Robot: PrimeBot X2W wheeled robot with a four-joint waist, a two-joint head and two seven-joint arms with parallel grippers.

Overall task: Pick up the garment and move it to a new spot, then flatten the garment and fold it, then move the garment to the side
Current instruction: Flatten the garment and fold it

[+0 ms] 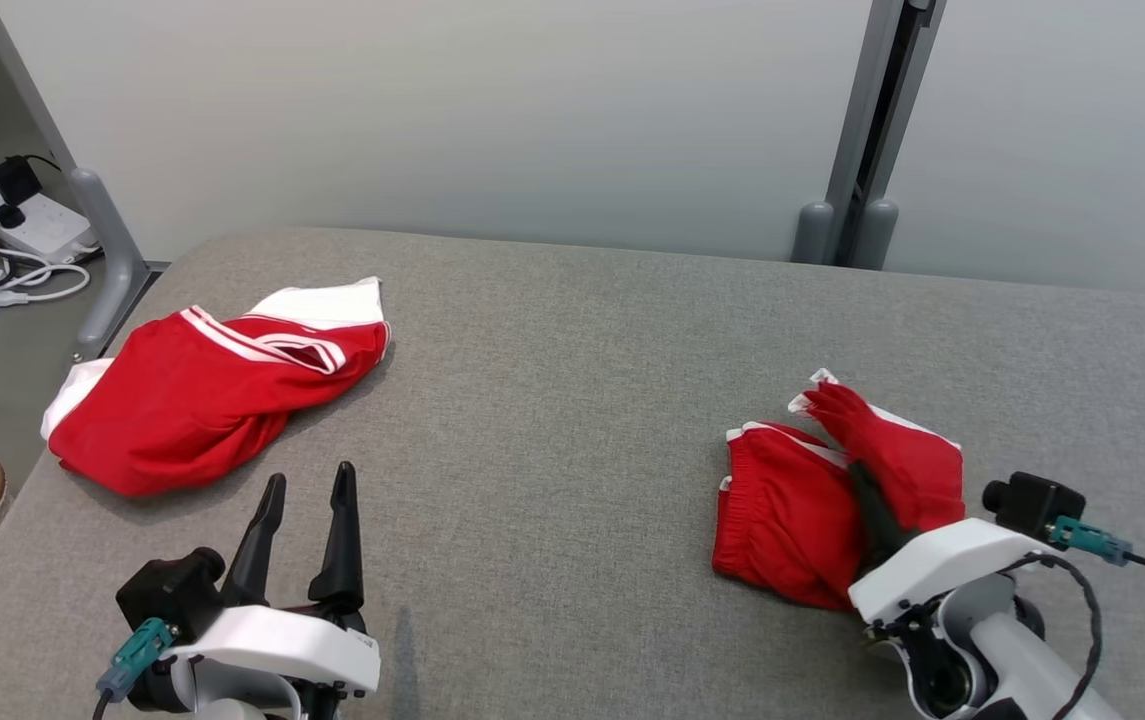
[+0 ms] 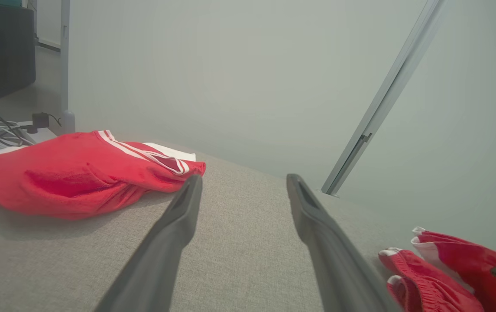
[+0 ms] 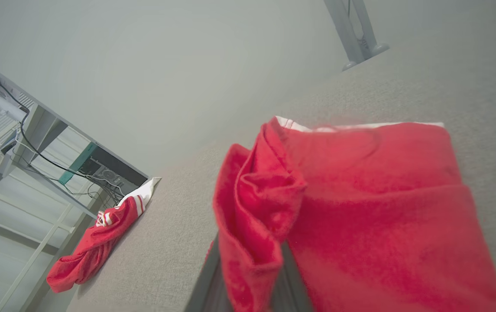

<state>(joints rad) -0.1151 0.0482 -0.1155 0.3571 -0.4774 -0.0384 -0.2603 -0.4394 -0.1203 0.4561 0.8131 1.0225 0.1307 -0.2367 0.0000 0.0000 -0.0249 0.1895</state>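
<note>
Head view: garment (image 1: 202, 400) just beyond left fingers (image 1: 342, 540), untouched

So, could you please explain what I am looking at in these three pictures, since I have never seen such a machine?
It is a two-armed robot at a grey padded table. The head view looks down from its head; each of the other two looks along one arm's fingers. The left gripper is open and holds nothing. The right gripper is shut on a fold of a red garment with white trim. A second red-and-white garment lies crumpled at the table's left. Which one is the shirt I cannot tell.
</note>
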